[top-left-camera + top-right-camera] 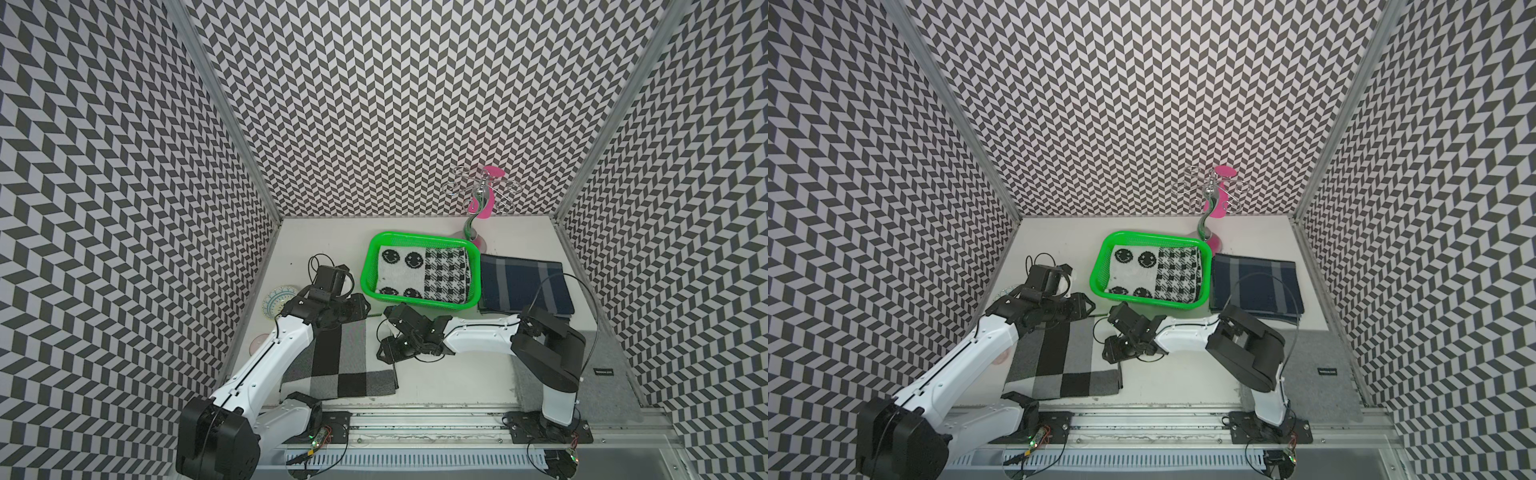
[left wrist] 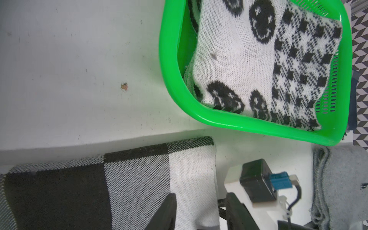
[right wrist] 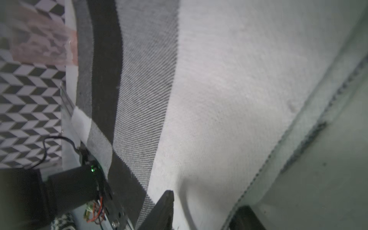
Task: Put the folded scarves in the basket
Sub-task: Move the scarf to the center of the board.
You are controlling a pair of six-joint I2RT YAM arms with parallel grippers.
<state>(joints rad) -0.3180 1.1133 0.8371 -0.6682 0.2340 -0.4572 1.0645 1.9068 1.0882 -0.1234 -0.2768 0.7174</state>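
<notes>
Although a smiley scarf (image 1: 401,270) lay in the basket (image 1: 365,270), my left gripper (image 2: 201,201) hovered and my right gripper (image 3: 207,201), jaws half-narrowed, straddled the checked scarf (image 1: 332,361), grip unclear.

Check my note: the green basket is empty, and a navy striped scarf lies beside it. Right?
No. The basket is not empty: a folded smiley-face scarf fills it, as both top views show. The navy striped scarf does lie beside it.
</notes>
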